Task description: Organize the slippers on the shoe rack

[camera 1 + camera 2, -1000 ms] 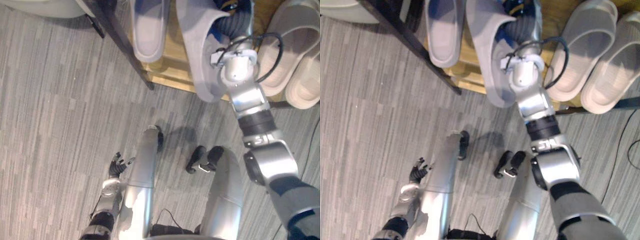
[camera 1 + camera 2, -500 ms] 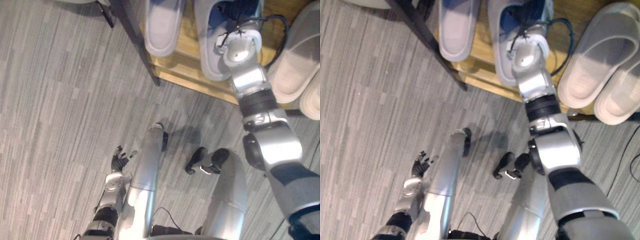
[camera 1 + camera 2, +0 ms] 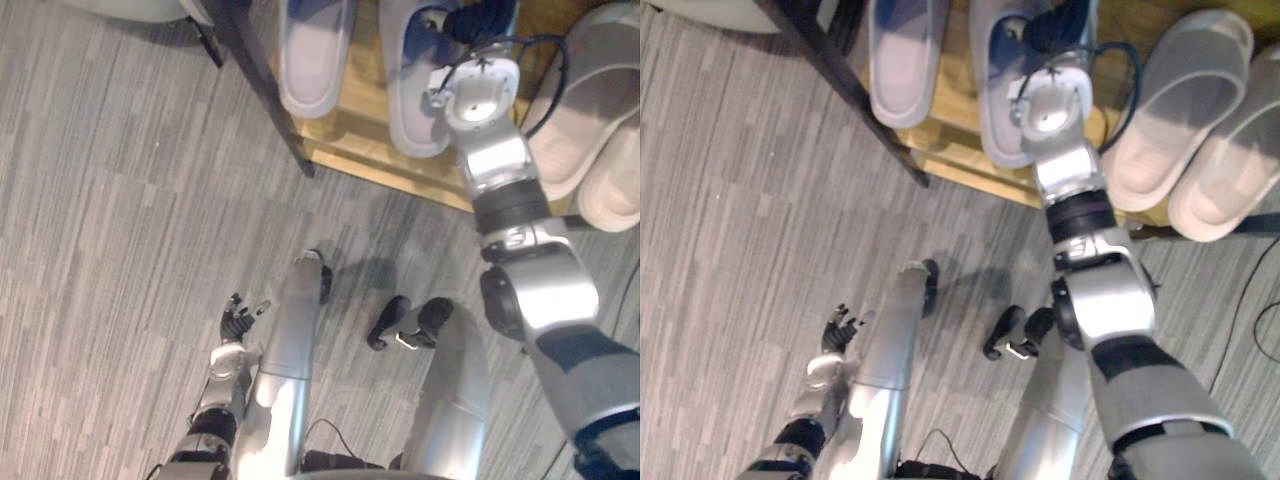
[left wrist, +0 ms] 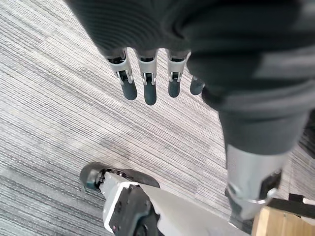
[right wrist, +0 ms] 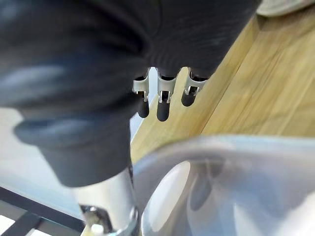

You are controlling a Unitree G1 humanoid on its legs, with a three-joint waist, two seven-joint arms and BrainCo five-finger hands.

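Two grey slippers lie side by side on the wooden shelf [image 3: 362,135] of the shoe rack: one [image 3: 314,55] on the left, the other [image 3: 412,95] right beside it, partly under my right arm. My right hand [image 3: 472,16] hovers over that second slipper [image 5: 216,191], and its fingers [image 5: 161,107] are straight and open above the strap and hold nothing. My left hand [image 3: 238,323] hangs low over the carpet, far from the rack, with its fingers [image 4: 147,91] straight and open.
A pair of beige slippers [image 3: 588,110] lies on the same shelf to the right. The rack's black leg [image 3: 265,95] slants down to the carpet at the shelf's left end. A pale rounded object [image 3: 125,10] sits at the far left.
The right hand has opened and let go of the grey slipper. That slipper hung tilted over the shelf's front edge; now it lies flat on the shelf. The view has shifted a little.
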